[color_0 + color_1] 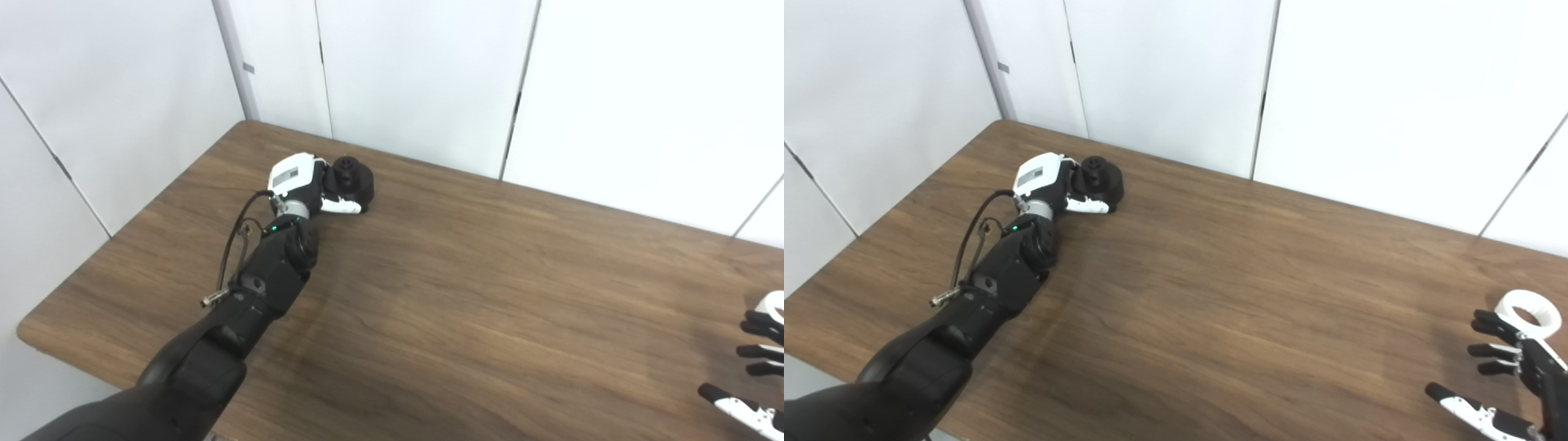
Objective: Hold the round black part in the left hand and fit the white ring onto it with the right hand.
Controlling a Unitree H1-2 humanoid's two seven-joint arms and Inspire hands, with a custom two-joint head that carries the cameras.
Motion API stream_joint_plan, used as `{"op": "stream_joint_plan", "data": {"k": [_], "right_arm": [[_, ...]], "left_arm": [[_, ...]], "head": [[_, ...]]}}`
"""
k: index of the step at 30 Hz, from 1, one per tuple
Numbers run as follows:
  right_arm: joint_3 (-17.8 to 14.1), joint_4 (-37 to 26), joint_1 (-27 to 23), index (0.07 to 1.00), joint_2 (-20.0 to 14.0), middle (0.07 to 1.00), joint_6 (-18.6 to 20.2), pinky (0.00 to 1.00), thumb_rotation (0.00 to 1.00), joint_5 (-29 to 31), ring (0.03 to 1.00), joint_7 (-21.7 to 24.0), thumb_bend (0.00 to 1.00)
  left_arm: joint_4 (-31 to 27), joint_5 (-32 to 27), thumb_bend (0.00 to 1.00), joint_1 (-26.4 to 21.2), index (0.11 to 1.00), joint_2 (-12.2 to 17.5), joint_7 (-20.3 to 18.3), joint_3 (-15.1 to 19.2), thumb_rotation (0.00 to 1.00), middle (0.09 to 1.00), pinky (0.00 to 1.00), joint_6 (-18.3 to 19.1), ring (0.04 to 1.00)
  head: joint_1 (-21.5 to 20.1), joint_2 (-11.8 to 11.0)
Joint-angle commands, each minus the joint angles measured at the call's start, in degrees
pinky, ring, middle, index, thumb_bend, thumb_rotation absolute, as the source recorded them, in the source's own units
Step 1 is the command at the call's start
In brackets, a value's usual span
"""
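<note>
The round black part [354,179] rests on the wooden table [490,294] at the far left, knob side up. My left hand [305,184] is open around it: the white thumb lies along its front and the fingers are hidden behind it. The white ring [1529,314] lies flat on the table at the far right edge. My right hand [1510,373] hovers just in front of the ring, partly closed, with the fingertips [1488,324] close to the ring's near rim and nothing held.
White wall panels [416,73] stand directly behind the table's far edge. The table's left corner [37,331] is rounded. My left forearm [263,275] stretches diagonally across the left side of the table, a cable looping beside it.
</note>
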Motion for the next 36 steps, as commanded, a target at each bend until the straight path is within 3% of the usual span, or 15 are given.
{"op": "stream_joint_plan", "data": {"k": [1,12,16,17,18,21,24,26,33,36], "right_arm": [[-0.7,-2.1,-0.7,0.747,-0.9,0.737,-0.7,0.54,0.00,0.6,0.624,-0.1,0.68],[-0.7,-1.9,-1.0,0.746,-1.2,0.737,-0.3,0.55,0.00,0.4,0.631,0.0,0.68],[-0.6,-1.7,-1.2,0.748,-1.2,0.736,0.0,0.55,0.00,0.5,0.634,0.1,0.68],[-0.6,-1.6,-1.3,0.747,-1.2,0.738,-0.1,0.55,0.00,0.5,0.632,0.1,0.68],[-0.6,-1.6,-1.3,0.746,-1.2,0.739,-0.1,0.55,0.00,0.4,0.633,0.0,0.68],[-0.5,-1.7,-1.5,0.746,-1.2,0.741,0.0,0.55,0.00,0.2,0.636,0.0,0.68],[-0.4,-1.7,-1.7,0.747,-1.3,0.743,-0.1,0.55,0.00,-0.1,0.639,0.0,0.68],[-0.4,-1.6,-1.8,0.746,-1.3,0.743,-0.3,0.55,0.00,0.0,0.639,0.1,0.68],[-0.2,-1.9,-2.0,0.750,-1.2,0.746,0.5,0.56,0.00,0.3,0.648,0.6,0.66],[-0.2,-1.8,-2.2,0.750,-1.1,0.744,1.0,0.56,0.01,0.4,0.649,0.8,0.66]], "left_arm": [[0.1,-1.0,0.99,-2.3,0.666,0.4,1.4,0.6,0.38,0.906,0.90,-1.8,0.977],[1.6,-6.9,0.90,-1.7,0.548,-1.6,6.9,4.5,0.23,0.838,0.76,-9.0,0.876],[1.2,-7.9,0.89,-1.1,0.524,-2.0,7.7,5.1,0.20,0.826,0.76,-10.2,0.865],[1.4,-8.2,0.71,-1.0,0.506,-2.0,7.9,5.1,0.14,0.827,0.77,-10.7,0.869],[1.5,-8.4,0.62,-0.9,0.496,-1.9,8.0,5.0,0.11,0.827,0.77,-11.2,0.871],[1.5,-8.9,0.53,-0.7,0.487,-1.7,7.6,4.7,0.08,0.829,0.77,-12.3,0.874],[1.0,-9.3,0.52,-0.3,0.487,-1.0,5.6,3.9,0.08,0.834,0.75,-14.0,0.872],[1.2,-10.2,0.52,0.2,0.487,-0.3,3.7,3.3,0.07,0.837,0.76,-17.7,0.878],[-1.8,-11.6,0.52,2.4,0.492,2.7,-7.6,-1.4,0.07,0.883,0.85,-24.6,0.951],[-3.0,-11.7,0.52,2.8,0.492,2.8,-11.2,-3.4,0.07,0.884,0.83,-26.3,0.951]], "head": [[0.0,0.0],[0.2,0.3],[0.3,0.4],[0.3,0.4],[0.3,0.4],[0.3,0.4],[0.4,0.4],[0.3,0.5],[0.2,0.5],[0.0,0.5]]}}
